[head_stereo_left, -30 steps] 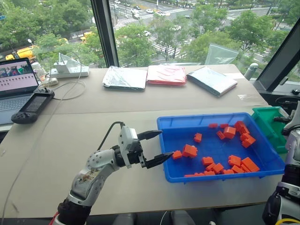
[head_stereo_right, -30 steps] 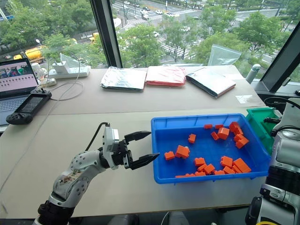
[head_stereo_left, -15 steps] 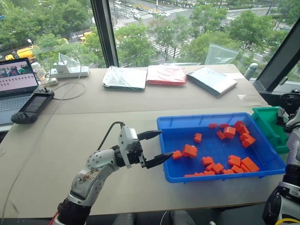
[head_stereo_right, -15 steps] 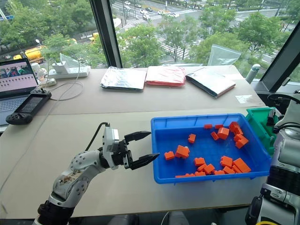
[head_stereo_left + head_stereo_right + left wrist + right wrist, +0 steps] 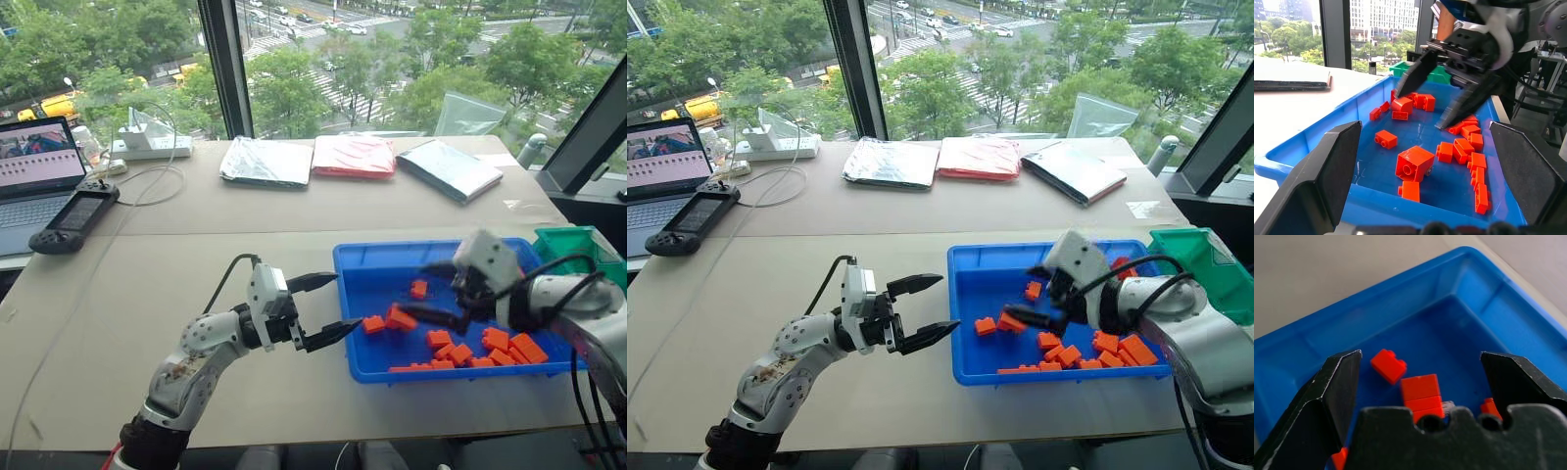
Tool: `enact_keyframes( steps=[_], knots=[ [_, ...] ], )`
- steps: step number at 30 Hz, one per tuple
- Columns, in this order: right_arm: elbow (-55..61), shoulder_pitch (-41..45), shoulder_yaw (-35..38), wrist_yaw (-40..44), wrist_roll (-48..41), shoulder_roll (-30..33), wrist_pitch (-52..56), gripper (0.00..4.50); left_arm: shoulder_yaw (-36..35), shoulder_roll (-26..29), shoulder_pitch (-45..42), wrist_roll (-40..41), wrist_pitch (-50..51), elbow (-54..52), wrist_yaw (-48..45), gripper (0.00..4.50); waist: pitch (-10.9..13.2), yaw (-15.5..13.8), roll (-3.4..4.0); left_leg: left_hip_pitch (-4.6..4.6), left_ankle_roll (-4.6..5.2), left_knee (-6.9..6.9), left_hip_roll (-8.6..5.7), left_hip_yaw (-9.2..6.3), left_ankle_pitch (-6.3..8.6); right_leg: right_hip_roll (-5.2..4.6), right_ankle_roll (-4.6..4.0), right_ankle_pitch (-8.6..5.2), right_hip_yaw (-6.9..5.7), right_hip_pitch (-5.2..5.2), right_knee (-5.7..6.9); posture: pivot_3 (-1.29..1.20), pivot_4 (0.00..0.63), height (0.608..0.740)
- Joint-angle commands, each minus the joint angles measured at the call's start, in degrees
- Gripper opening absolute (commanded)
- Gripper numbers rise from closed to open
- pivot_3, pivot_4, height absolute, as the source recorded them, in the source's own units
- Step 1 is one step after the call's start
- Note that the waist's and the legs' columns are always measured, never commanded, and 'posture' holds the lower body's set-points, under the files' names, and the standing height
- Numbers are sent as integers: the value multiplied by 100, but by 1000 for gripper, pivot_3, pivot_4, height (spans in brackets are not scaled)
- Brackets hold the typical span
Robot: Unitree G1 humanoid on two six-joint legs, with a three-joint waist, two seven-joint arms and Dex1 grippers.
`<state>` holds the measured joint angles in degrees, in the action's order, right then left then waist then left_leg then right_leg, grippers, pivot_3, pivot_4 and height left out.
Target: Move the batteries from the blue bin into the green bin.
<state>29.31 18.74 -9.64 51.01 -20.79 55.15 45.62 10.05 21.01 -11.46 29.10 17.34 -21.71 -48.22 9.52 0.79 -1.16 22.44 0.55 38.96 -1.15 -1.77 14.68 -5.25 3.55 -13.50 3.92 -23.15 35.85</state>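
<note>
The beige table (image 5: 196, 245) carries the blue bin (image 5: 392, 245), a wide, shallow, bright-blue tray with a raised rim, set toward the robot's right. The green bin (image 5: 578, 240) is smaller and deeper. It stands just beside the blue bin's far right corner, and what it holds cannot be made out.

The left gripper (image 5: 950, 301) hangs just outside the blue bin's left wall, pointing across at it. Its two black fingers are spread wide and hold nothing. The right gripper (image 5: 416, 290) hovers over the middle of the blue bin, angled downward toward the left half. Its fingers are also wide apart and empty.

Orange bricks (image 5: 460, 348) lie scattered in the blue bin, most of them along the right and near sides. A few single ones and one larger stacked brick (image 5: 1414, 164) lie in the left half, below the right gripper.

The batteries are not plainly seen. In the right wrist view a small greyish end (image 5: 1448, 405) peeks out at the foot of the stacked brick, on the bin floor. Whether it is a battery cannot be told, nor which way its long axis runs.
</note>
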Motion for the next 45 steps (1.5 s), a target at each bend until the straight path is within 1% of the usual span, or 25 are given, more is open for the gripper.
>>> enact_keyframes(
  steps=[1,5,14,16,17,20,22,24,29,33,35,38,42,44,45],
  knots=[
    [-305,311,-185,-157,454,-114,-305,4480,-4,-25,-24,-25,-115,-159,13,4500,0,-2,0,1,0,0,0,0,0,-1,0,0,0,0,-1,0,150,740],
    [-629,471,-377,-180,765,-221,-418,4480,-4,-27,2,-25,-111,-178,35,4500,0,-4,0,0,0,-1,0,-1,0,0,0,0,0,-1,0,0,150,740],
    [-748,432,-451,-5,912,-351,-489,4480,-4,-20,47,-16,-102,-228,76,4500,0,-6,-1,1,0,-1,0,-3,0,0,0,0,0,-2,0,0,150,740],
    [-749,436,-460,9,941,-363,-505,3963,-7,-18,53,-14,-103,-229,77,4500,0,-7,0,1,0,-1,0,-3,0,0,0,0,0,-2,0,0,150,740],
    [-752,440,-459,14,948,-372,-512,3852,-7,-18,55,-12,-102,-229,76,4500,0,-6,0,1,0,-1,0,-3,0,0,0,0,0,-2,0,0,150,740],
    [-794,470,-447,-12,1004,-418,-552,2765,-6,-17,58,-9,-105,-228,69,4500,0,-6,0,1,0,-1,0,-3,0,0,0,0,0,-2,0,0,150,740],
    [-819,489,-421,-33,1008,-469,-554,2152,-4,-13,60,-16,-109,-223,67,4500,0,-7,0,1,0,-1,0,-2,0,0,0,0,0,-2,0,0,150,740],
    [-827,495,-415,-19,1023,-479,-568,1449,-5,-11,60,-17,-109,-221,65,4500,0,-6,0,1,0,-1,0,-3,0,0,0,0,0,-1,0,0,150,740],
    [-833,482,-297,-11,1046,-471,-623,1411,-10,-9,56,-8,-103,-211,57,4500,0,-7,0,1,0,-1,0,-3,0,-1,0,0,0,-1,0,0,150,740],
    [-787,707,748,-192,477,-646,-295,1411,-21,5,67,-6,-104,-222,52,4500,1,-8,-1,2,0,-1,0,-3,0,-1,0,0,0,-2,1,0,150,740],
    [-887,794,1173,-360,384,-657,-175,1411,-30,12,70,-4,-98,-226,57,4500,1,-8,-1,2,0,-1,-1,-3,0,-1,0,0,1,-2,1,0,150,740],
    [-1223,733,1570,-659,577,-469,-45,1411,-38,11,66,6,-86,-225,69,4500,0,-27,-1,2,0,-2,0,-4,0,0,0,0,0,-1,2,0,150,740],
    [-1509,315,1552,-820,973,-91,-200,1411,-31,0,31,17,-77,-199,61,4500,1,-55,-1,2,0,-2,-3,-1,0,-4,0,0,-2,1,-1,0,150,740],
    [-1481,208,1569,-826,959,-58,-173,2426,-30,4,19,22,-77,-186,43,4500,1,-46,-1,4,0,-3,-2,4,0,-4,0,0,1,-3,-1,0,150,740],
    [-1408,178,1580,-783,895,-67,-141,2639,-29,7,16,24,-76,-184,36,4500,1,-16,0,4,0,-3,-2,5,0,-3,0,0,2,-4,0,0,150,740]
  ],
)
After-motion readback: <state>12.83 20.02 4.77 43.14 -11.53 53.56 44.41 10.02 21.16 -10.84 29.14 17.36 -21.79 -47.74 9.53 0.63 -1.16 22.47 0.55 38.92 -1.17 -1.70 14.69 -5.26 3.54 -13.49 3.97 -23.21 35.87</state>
